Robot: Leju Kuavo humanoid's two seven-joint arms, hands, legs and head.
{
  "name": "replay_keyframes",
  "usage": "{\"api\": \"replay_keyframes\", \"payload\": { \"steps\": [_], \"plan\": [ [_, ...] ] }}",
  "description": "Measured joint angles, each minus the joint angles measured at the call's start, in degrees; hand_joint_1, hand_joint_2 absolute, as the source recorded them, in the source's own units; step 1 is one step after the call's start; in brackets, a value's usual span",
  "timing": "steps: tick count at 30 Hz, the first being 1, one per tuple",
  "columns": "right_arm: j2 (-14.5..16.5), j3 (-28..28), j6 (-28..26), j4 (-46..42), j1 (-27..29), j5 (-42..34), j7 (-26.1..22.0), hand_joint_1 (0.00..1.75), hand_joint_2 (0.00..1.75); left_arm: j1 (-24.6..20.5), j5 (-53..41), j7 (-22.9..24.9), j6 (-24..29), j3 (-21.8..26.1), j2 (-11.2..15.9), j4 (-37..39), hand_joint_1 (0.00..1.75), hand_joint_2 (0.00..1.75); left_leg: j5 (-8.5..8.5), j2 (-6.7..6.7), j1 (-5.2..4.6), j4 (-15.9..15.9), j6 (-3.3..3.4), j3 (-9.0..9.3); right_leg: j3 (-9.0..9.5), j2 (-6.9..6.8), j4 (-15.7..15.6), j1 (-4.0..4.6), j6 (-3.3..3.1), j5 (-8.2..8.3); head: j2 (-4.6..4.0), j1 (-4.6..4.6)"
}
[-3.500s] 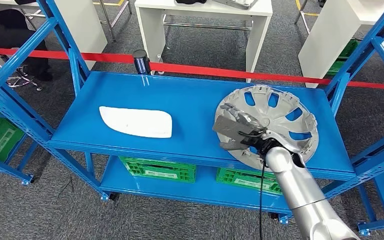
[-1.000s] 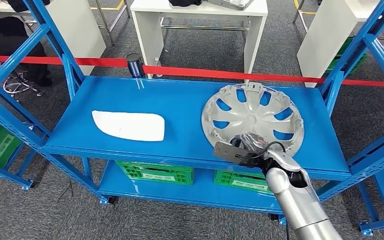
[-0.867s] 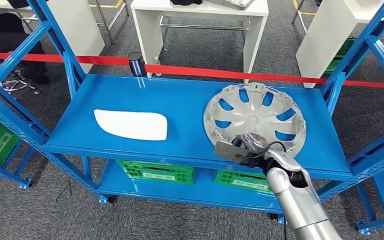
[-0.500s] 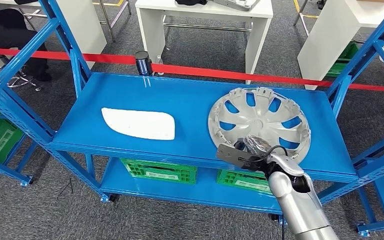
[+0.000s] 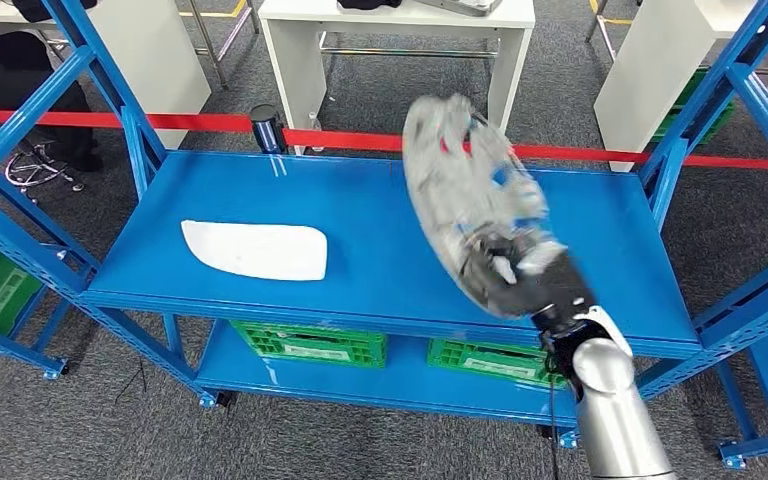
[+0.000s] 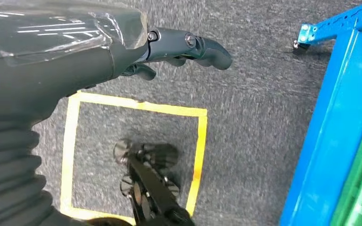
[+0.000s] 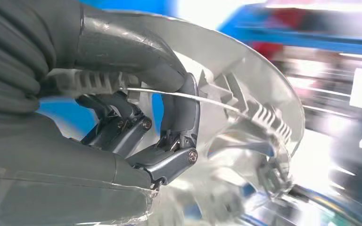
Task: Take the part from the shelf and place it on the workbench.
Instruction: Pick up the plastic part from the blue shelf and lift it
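Shelf [image 5: 360,270] bright blue. Wheel cover [image 5: 465,200] silver-grey, spoked with cutouts, blurred. Flat part [image 5: 255,250] white. Right hand [image 5: 530,285] dark grey, arm silver. Left hand [image 6: 184,47] dark grey, ribbed cover. Crates [image 5: 310,343] green. Barrier tape [image 5: 350,140] red. Floor [image 6: 254,122] grey carpet, yellow square outline [image 6: 136,155]. Tables [image 5: 400,20] white.

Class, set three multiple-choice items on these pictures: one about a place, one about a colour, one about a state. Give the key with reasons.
1. Where does the flat white panel lie?
A. blue shelf deck
B. floor
C. white table

2. What colour are the crates beneath the deck?
A. red
B. green
C. yellow

3. How is the silver plastic wheel cover?
A. flat on the shelf
B. lifted, tilted, gripped by the right hand
C. on the floor

Key: A, it rests on the blue shelf deck; B, green shows below; C is wrong, B, the hand holds its rim.
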Motion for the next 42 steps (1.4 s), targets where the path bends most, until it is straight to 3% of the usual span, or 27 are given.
{"api": "replay_keyframes", "payload": {
  "steps": [2, 3, 6, 8, 9, 11, 13, 14, 16, 18, 19, 22, 25, 32, 35, 36, 38, 40, 42],
  "plan": [
    [0.8, -0.8, 0.2, -3.6, -0.1, -7.1, -2.5, 1.75, 1.75, 0.0, 0.2, 0.3, -0.8, 0.6, -0.5, -1.0, 0.0, 1.75, 3.3, 0.01, -0.26, -8.1, 0.76, 3.83, 0.07, 0.14, 0.0, 0.21, 0.06, -0.06, 0.01, 0.02],
    [1.0, -1.1, 0.5, -5.2, -0.1, -9.8, -3.4, 1.75, 1.75, -0.1, 0.3, 0.6, -1.2, 0.9, -0.8, -1.7, 0.0, 1.75, 3.96, 0.03, -0.43, -10.6, 1.07, 5.0, -0.05, 0.16, 0.0, 0.33, 0.17, -0.06, 0.01, 0.02],
    [1.6, -1.3, 1.6, -9.4, -0.1, -15.6, -5.2, 1.75, 1.75, -0.1, 0.6, 1.6, -2.2, 2.0, -2.2, -4.3, 0.0, 1.75, 4.13, 0.1, -0.62, -12.0, 1.63, 5.63, -0.43, 0.12, -0.1, 0.45, 0.8, 0.05, 0.0, 0.03],
    [1.8, -1.4, 2.0, -11.6, -0.2, -17.4, -6.0, 1.75, 1.75, -0.1, 0.9, 2.0, -2.6, 2.7, -3.2, -6.0, 0.0, 1.75, 4.61, 0.12, -0.38, -12.8, 2.23, 5.93, -1.2, 0.06, 1.4, 0.46, 1.07, -0.88, 0.0, 0.11],
    [1.9, -1.4, 2.1, -12.4, -0.2, -17.9, -6.1, 1.75, 1.75, -0.1, 0.9, 2.1, -2.7, 2.9, -3.7, -6.6, 0.0, 1.75, 4.81, 0.15, -0.25, -13.1, 2.49, 6.08, -2.35, 0.03, 3.9, 0.46, 1.02, -2.14, 0.0, 0.15],
    [1.9, -1.5, 2.3, -13.5, -0.2, -18.2, -6.2, 1.75, 1.75, -0.1, 0.9, 2.2, -2.8, 3.3, -4.3, -7.6, 0.0, 1.75, 4.87, 0.15, -0.31, -13.2, 2.7, 6.05, -5.96, 0.02, 11.7, 0.42, 0.8, -5.45, 0.0, 0.2],
    [1.9, -1.5, 2.6, -14.0, 0.0, -18.7, -6.4, 1.75, 1.75, -0.1, 0.9, 2.4, -2.9, 3.6, -4.8, -8.2, 0.0, 1.75, 4.86, 0.13, -0.37, -13.1, 2.72, 6.02, -8.35, 0.01, 16.9, 0.37, 1.19, -6.95, 0.01, 0.2],
    [1.9, -1.4, 2.9, -14.2, 0.1, -19.4, -6.7, 1.75, 1.75, -0.1, 0.9, 2.5, -3.1, 3.8, -5.1, -8.6, 0.0, 1.75, 4.85, 0.1, -0.37, -13.1, 2.69, 6.03, -7.97, 0.0, 16.2, 0.31, 1.67, -6.34, 0.01, 0.21],
    [1.9, -1.4, 4.2, -14.9, 0.2, -21.4, -7.2, 1.75, 1.75, -0.1, 0.9, 2.8, -3.5, 4.2, -5.6, -9.5, 0.0, 1.75, 4.69, -0.02, -0.39, -12.7, 2.45, 6.02, -4.1, -0.1, 8.3, 0.03, 2.68, -3.25, 0.0, 0.22],
    [1.9, -1.2, 6.2, -15.9, 0.1, -24.1, -7.6, 1.75, 1.75, -0.1, 0.9, 2.9, -3.9, 4.5, -6.0, -10.5, 0.0, 1.75, 4.39, -0.14, -0.67, -12.2, 1.98, 5.7, -0.73, -0.12, 1.7, -0.05, 2.54, -1.07, 0.0, 0.2],
    [1.8, -1.0, 7.4, -16.4, 0.1, -25.8, -7.8, 1.75, 1.75, -0.1, 0.9, 2.9, -4.0, 4.6, -6.1, -10.9, 0.0, 1.75, 4.3, -0.15, -0.8, -11.9, 1.76, 5.51, -0.19, -0.11, 0.5, 0.0, 2.11, -0.78, 0.0, 0.17],
    [1.4, -0.1, 11.5, -18.5, -0.2, -30.1, -8.4, 1.75, 1.75, -0.1, 0.7, 2.5, -4.1, 4.8, -6.4, -11.8, 0.0, 1.75, 3.98, -0.11, -0.75, -11.5, 1.19, 5.18, -0.25, 0.05, 0.5, -0.1, 0.9, -0.62, 0.0, 0.16],
    [1.1, 1.1, 14.2, -20.5, -0.5, -31.7, -8.4, 1.75, 1.75, -0.1, 0.2, 2.0, -3.9, 4.9, -6.4, -12.2, 0.0, 1.75, 1.38, -0.01, -0.48, -7.7, 0.37, 3.5, 0.02, 0.1, 0.4, -0.43, 0.2, -0.65, 0.0, -0.06],
    [1.0, 1.5, 14.7, -21.0, -0.5, -32.0, -8.4, 1.75, 1.75, -0.1, 0.1, 2.0, -3.9, 5.0, -6.4, -12.2, 0.0, 1.75, 0.07, 0.01, -0.38, -5.3, 0.15, 2.45, 0.05, 0.09, 0.4, -0.42, 0.11, -0.68, 0.0, -0.13],
    [0.8, 2.2, 15.2, -21.8, -0.5, -32.3, -8.4, 1.75, 1.75, -0.2, 0.1, 1.9, -3.9, 5.0, -6.4, -12.2, 0.0, 1.75, -3.05, 0.02, -0.2, 2.8, -0.16, -1.41, 0.05, 0.08, 0.4, -0.3, 0.08, -0.7, 0.0, -0.14],
    [0.6, 2.7, 15.6, -22.3, -0.5, -32.5, -8.4, 1.75, 1.75, -0.2, 0.0, 1.8, -3.9, 5.0, -6.5, -12.2, 0.0, 1.75, -3.02, 0.02, -0.16, 4.3, -0.13, -2.27, 0.11, 0.1, 0.4, -0.18, 0.03, -0.74, 0.0, -0.15],
    [0.1, 4.1, 19.0, -24.4, -0.6, -34.1, -8.6, 1.75, 1.75, -0.1, -0.6, 0.9, -4.0, 5.1, -6.3, -12.4, 0.0, 1.75, 0.94, 0.05, -0.61, -3.1, 1.07, 1.06, 0.23, 0.14, 0.3, 0.15, 0.15, -0.76, 0.0, -0.13],
    [-0.6, 6.1, 24.3, -27.3, -0.7, -36.5, -8.3, 1.75, 1.75, -0.1, -1.8, -1.9, -3.9, 4.7, -5.7, -12.1, 0.0, 1.75, 4.68, 0.24, -0.83, -12.2, 2.42, 5.5, -0.24, 0.11, 1.0, 0.43, 0.54, -1.27, 0.0, -0.07],
    [-1.4, 7.8, 27.2, -29.1, -0.9, -37.7, -7.4, 1.75, 1.75, 0.0, -2.8, -4.9, -3.5, 3.8, -4.9, -10.8, 0.0, 1.75, 5.11, 0.35, -0.59, -13.5, 2.81, 6.15, -2.52, 0.06, 5.6, 0.49, 0.57, -3.58, 0.0, 0.04]
  ]
}}
